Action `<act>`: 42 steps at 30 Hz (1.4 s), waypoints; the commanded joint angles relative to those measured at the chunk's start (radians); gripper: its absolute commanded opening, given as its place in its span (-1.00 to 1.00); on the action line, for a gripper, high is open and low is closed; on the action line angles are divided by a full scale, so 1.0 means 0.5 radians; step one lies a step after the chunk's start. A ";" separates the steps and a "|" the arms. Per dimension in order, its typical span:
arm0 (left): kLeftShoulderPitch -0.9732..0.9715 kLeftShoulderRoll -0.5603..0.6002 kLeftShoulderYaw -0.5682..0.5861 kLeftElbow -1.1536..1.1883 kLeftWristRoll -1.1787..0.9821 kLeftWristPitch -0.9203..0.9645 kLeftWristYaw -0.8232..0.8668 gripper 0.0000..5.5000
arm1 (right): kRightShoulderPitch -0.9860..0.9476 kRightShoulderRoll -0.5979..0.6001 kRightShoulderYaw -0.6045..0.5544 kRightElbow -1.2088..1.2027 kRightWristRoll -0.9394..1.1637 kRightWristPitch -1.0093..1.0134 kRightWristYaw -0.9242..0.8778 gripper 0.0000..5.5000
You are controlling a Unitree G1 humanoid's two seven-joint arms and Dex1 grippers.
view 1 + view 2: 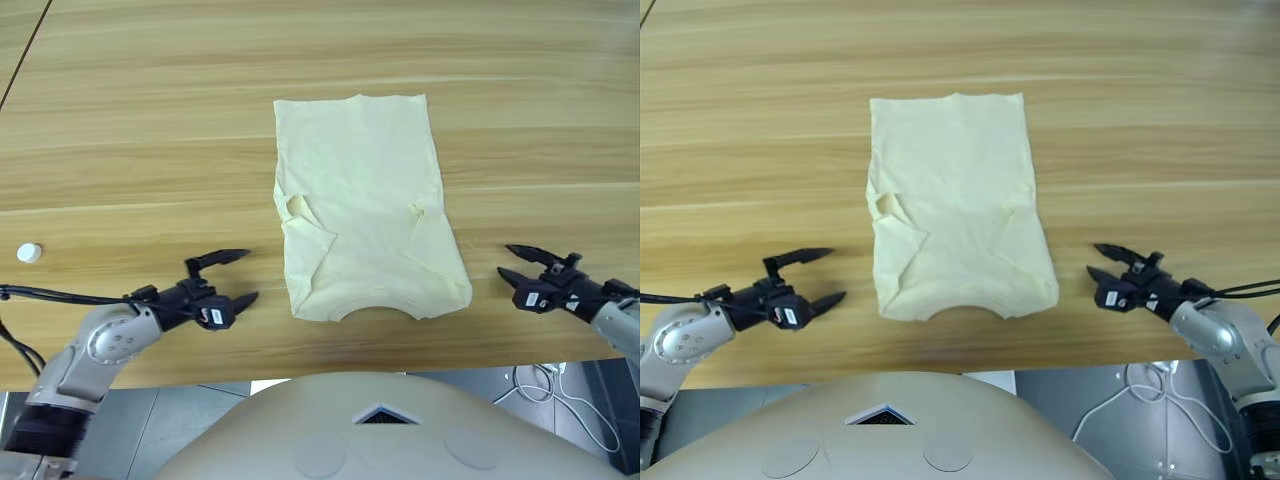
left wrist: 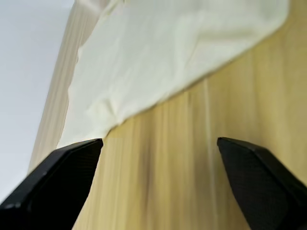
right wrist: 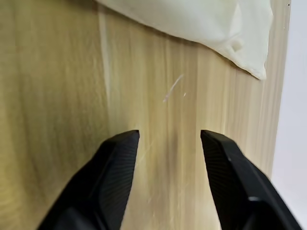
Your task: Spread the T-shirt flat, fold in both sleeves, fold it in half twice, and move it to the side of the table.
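Yellow T-shirt (image 1: 365, 205) lies sleeves-in between my left gripper (image 1: 250, 275) and right gripper (image 1: 506, 260), both spread empty. Pinching one layer could unfold it.

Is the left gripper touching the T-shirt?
No, the left gripper is open above the table, with a clear gap of wood between it and the T-shirt.
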 commanded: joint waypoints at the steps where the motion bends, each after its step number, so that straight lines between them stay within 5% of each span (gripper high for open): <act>1: -0.162 -0.032 -0.264 0.086 0.110 -0.010 -0.166 0.63 | 0.151 -0.028 -0.054 -0.056 -0.042 0.024 0.009 -0.13; 9: -0.467 -0.081 -0.521 0.357 0.237 -0.072 -0.162 0.63 | 0.225 -0.004 -0.077 -0.059 -0.023 0.000 -0.045 -0.13; 21: -0.333 0.031 -0.673 0.213 0.132 -0.170 -0.241 0.63 | 0.261 0.025 -0.036 -0.103 -0.013 -0.042 -0.082 -0.13; 33: -0.694 0.086 -0.443 0.685 0.507 -0.032 0.204 0.63 | 0.178 0.061 0.021 0.010 -0.050 -0.095 -0.133 -0.13; 42: -0.647 -0.058 -0.766 0.680 0.401 -0.220 0.091 0.63 | 0.133 0.049 0.050 0.079 -0.052 -0.118 -0.179 -0.13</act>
